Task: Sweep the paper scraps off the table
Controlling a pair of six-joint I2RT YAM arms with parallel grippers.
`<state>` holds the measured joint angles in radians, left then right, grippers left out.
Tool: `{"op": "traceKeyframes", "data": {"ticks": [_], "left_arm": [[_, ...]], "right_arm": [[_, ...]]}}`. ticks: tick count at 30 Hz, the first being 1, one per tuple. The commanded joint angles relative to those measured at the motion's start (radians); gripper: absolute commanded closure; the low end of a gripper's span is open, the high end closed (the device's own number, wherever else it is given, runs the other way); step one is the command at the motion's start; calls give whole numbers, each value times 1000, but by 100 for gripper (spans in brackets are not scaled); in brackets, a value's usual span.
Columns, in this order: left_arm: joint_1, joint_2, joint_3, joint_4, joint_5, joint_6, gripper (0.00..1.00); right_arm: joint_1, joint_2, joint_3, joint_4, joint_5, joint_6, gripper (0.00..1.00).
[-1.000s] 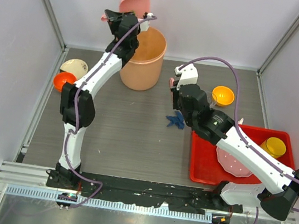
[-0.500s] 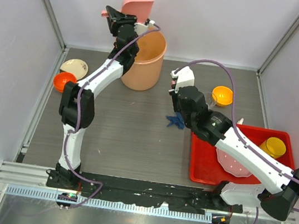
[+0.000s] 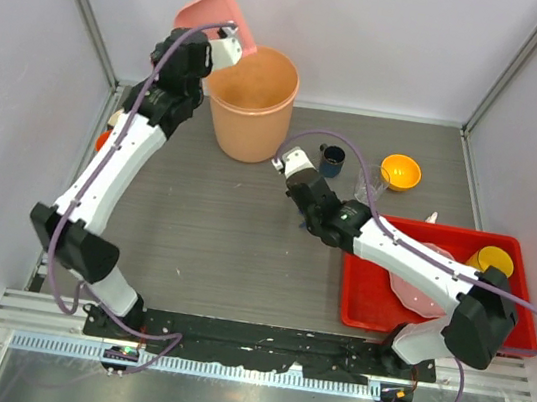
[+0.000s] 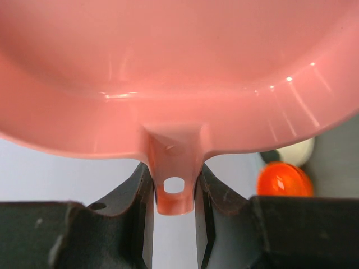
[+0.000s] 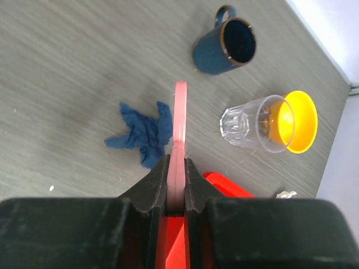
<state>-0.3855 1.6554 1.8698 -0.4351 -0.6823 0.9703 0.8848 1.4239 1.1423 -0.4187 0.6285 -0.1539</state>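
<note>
My left gripper (image 3: 212, 39) is shut on the handle (image 4: 174, 190) of the pink dustpan (image 3: 214, 11). It holds the pan tilted at the rim of the orange bucket (image 3: 253, 103). The pan fills the left wrist view (image 4: 179, 67). My right gripper (image 5: 177, 162) is shut on a thin pink brush handle (image 5: 180, 112), seen edge-on above the dark grey table (image 3: 221, 245). A crumpled blue paper scrap (image 5: 143, 131) lies just left of the handle. A white scrap (image 5: 286, 194) lies by the tray's corner, also in the top view (image 3: 431, 217). My right gripper (image 3: 298, 170) hides the blue scrap from the top view.
A blue mug (image 3: 331, 160), a clear glass (image 3: 370, 184) and a yellow bowl (image 3: 400, 170) stand at the back right. A red tray (image 3: 370, 297) at the right holds a pink plate (image 3: 417, 289) and a yellow cup (image 3: 492, 263). An orange bowl (image 4: 283, 179) sits far left.
My left arm has swung left and tipped the dustpan at the bucket. My right gripper has moved down, covering the blue scrap and uncovering the mug.
</note>
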Motion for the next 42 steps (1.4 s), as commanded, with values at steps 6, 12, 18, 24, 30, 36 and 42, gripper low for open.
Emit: {"op": "traceKeyframes", "data": {"ticks": [6, 12, 18, 24, 30, 36, 42], "left_arm": [[4, -203, -253, -657, 404, -436, 100], [11, -227, -386, -798, 615, -498, 100], [49, -250, -527, -792, 649, -487, 100], [76, -273, -655, -788, 525, -401, 100], [79, -272, -810, -849, 461, -252, 100], [76, -168, -879, -857, 492, -261, 100], [48, -74, -893, -818, 492, -272, 100]], "right_arm": [[11, 70, 8, -42, -176, 48, 99], [66, 89, 42, 53, -403, 173, 99], [102, 107, 138, 113, -555, 280, 99], [102, 23, 223, 40, -426, 281, 99], [100, -45, 217, 15, -284, 266, 99], [72, 41, 227, 0, -133, 275, 99], [31, 159, 263, 3, -165, 287, 99]]}}
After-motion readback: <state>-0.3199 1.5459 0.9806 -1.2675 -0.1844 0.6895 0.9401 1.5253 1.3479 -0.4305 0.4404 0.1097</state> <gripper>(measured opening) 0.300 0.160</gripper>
